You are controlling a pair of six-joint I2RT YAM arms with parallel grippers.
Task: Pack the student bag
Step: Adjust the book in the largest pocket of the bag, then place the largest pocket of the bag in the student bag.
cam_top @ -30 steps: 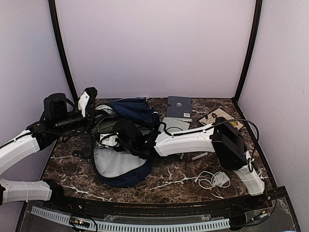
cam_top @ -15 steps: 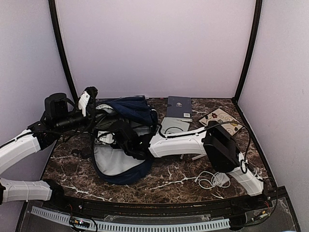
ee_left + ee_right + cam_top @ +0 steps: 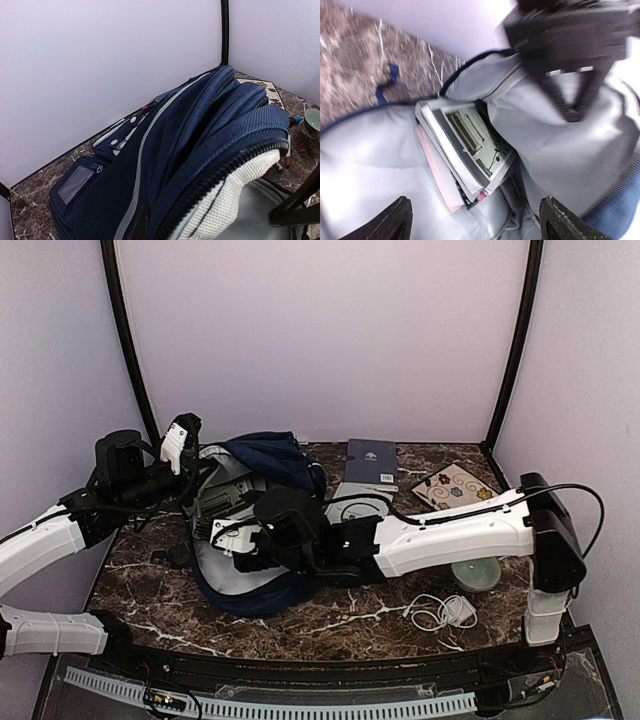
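— Where's the big navy-blue fabric backpack (image 3: pixel 272 458)?
— Lying open on the dark marble table (image 3: pixel 370 618), left of centre; left gripper (image 3: pixel 192 460) clamps its rim; right gripper (image 3: pixel 476 212) gapes empty inside it.

Open student bag (image 3: pixel 235 575) lies left of centre on marble table (image 3: pixel 350 618), grey lining up; left gripper (image 3: pixel 182 440) at its raised far-left edge; right gripper (image 3: pixel 222 538) over the lining; blue notebook (image 3: pixel 370 462) and patterned card (image 3: pixel 455 485) behind; white cable (image 3: pixel 440 612) and pale green round thing (image 3: pixel 475 573) to the right.
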